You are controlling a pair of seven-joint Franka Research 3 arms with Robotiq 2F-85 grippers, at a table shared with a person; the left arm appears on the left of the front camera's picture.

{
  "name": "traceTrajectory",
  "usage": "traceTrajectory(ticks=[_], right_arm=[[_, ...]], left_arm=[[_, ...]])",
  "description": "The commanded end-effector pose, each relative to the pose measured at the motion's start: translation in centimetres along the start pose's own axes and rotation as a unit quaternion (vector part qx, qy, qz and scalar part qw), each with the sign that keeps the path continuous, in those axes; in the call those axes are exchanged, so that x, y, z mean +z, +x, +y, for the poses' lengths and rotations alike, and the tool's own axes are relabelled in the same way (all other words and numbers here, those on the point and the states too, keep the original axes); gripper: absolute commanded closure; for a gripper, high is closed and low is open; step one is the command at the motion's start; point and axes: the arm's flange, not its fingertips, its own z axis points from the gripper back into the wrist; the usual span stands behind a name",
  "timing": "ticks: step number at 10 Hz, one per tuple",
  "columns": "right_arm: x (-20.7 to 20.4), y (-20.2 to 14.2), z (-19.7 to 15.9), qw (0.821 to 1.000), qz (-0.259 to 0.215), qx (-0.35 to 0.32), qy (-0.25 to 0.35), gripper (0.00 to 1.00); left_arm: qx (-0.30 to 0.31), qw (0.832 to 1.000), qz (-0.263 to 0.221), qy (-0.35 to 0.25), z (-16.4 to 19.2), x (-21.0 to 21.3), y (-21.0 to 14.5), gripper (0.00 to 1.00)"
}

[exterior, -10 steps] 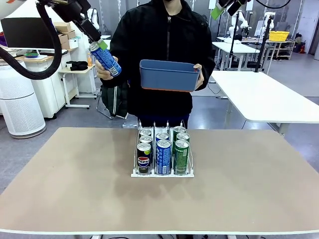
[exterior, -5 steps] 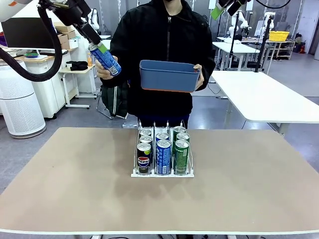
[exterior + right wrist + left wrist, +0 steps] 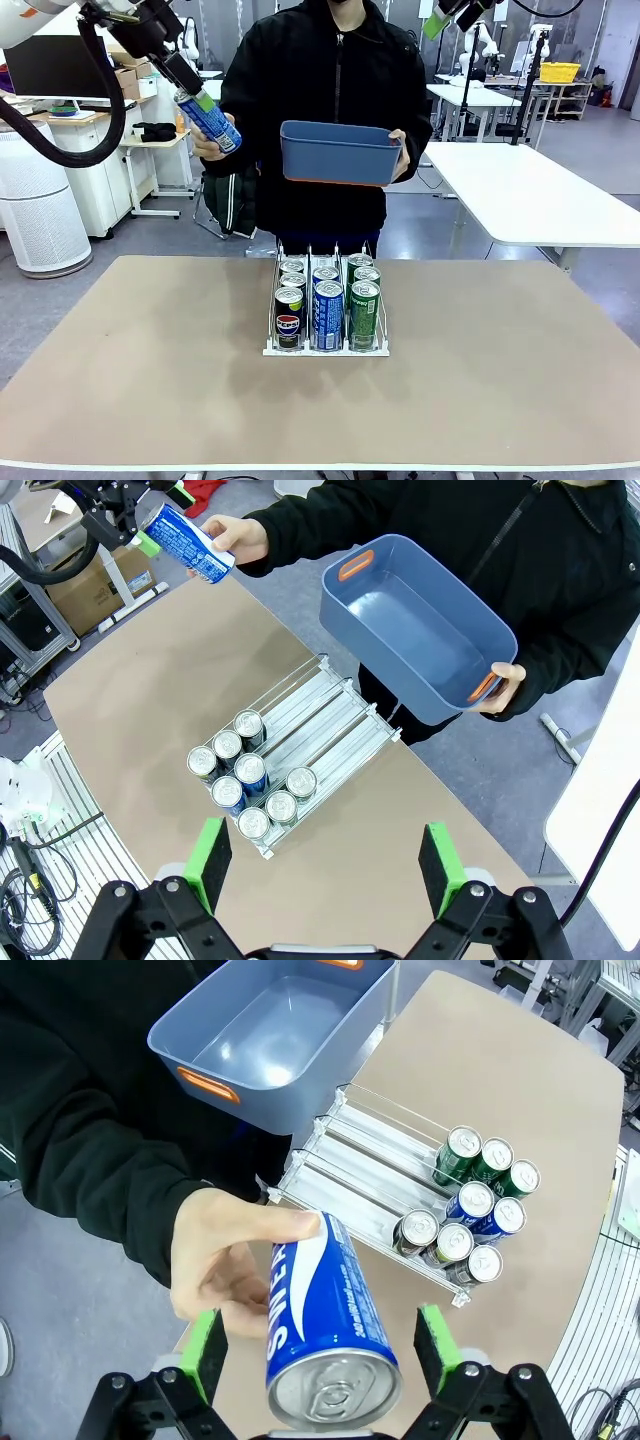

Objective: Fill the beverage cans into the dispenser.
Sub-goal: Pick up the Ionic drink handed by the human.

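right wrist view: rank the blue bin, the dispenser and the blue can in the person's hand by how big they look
1. blue bin, though it's nearer the camera
2. dispenser, looks close in size to the bin
3. blue can, clearly smallest

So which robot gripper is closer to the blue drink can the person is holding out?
The left gripper. Its open fingers straddle the silver-topped blue drink can in the person's hand. The right gripper hangs open, high up across the table beyond the blue bin.

The Pepsi logo shows on the front black can in the left lane of the dispenser; other lettering is unreadable.
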Motion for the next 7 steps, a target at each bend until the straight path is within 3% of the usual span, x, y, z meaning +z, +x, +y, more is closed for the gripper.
traceTrajectory(ticks=[1, 7], right_arm=[[0.04, -0.01, 0.04, 1.000, 0.000, -0.001, 0.001, 0.00], [0.04, -0.01, 0.04, 1.000, 0.000, -0.001, 0.001, 0.00]], left_arm=[[0.003, 1.000, 0.006, -0.002, 0.45, -0.01, -0.11, 0.00], [0.005, 1.000, 0.003, 0.001, 0.43, -0.23, -0.37, 0.00]])
